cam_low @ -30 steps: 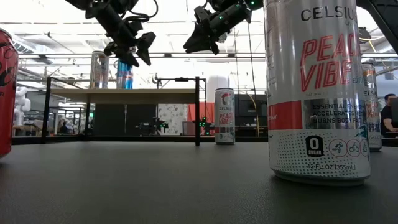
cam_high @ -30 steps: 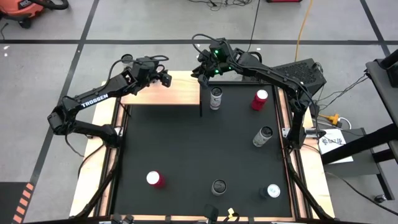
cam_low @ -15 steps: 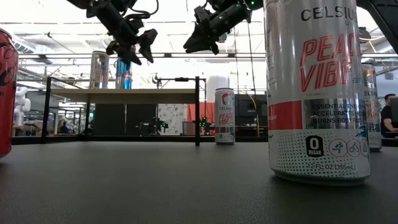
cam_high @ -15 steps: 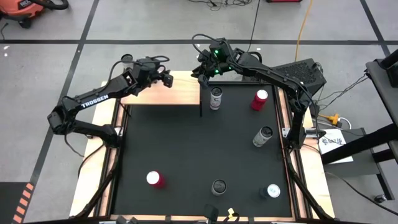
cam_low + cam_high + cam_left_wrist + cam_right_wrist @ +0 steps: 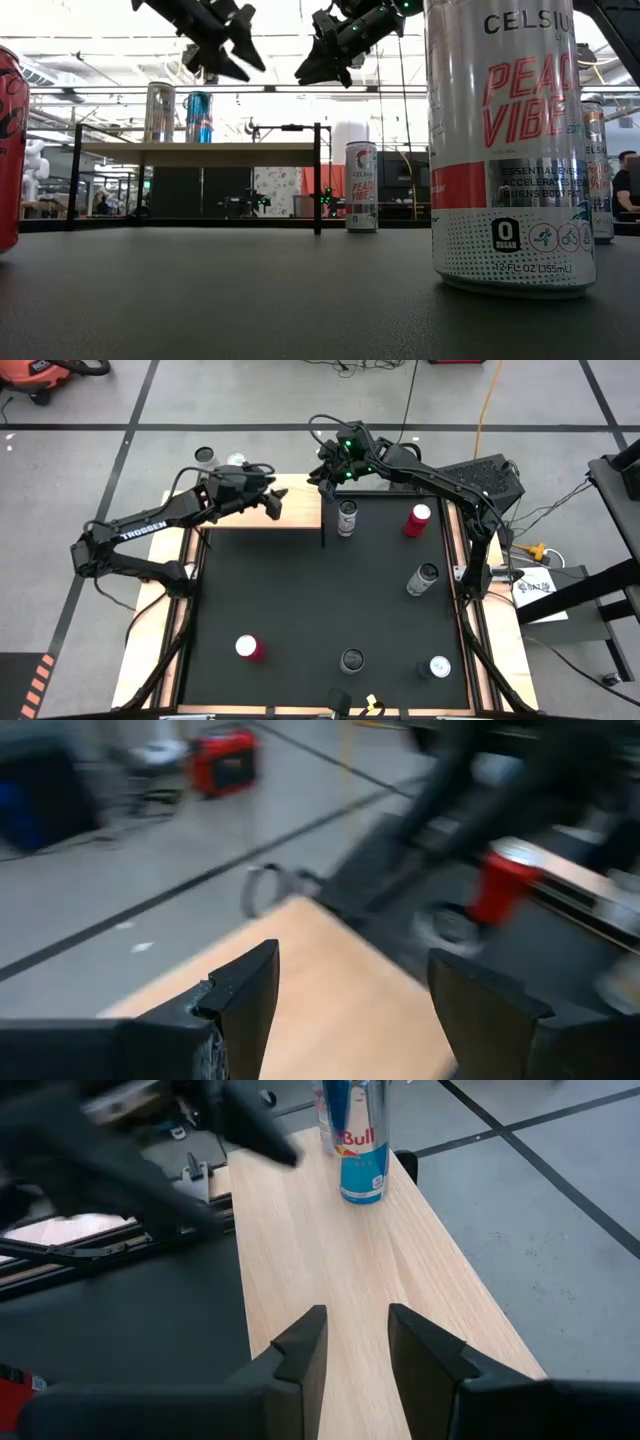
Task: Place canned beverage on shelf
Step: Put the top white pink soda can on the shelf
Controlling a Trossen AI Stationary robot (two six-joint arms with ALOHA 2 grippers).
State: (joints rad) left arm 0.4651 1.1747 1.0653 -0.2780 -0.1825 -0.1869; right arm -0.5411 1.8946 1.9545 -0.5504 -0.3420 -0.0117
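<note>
Blue can [image 5: 361, 1142] on shelf [image 5: 350, 1280], in right-wrist and low views

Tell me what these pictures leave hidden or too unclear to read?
- Left wrist view: motion blur smears the red can and everything beyond the pale wooden shelf board; no label is readable.
- Right wrist view: the picture's upper edge cuts off the blue-and-silver can, hiding its top.
- Low view: the big silver can up close hides the table behind it.
</note>
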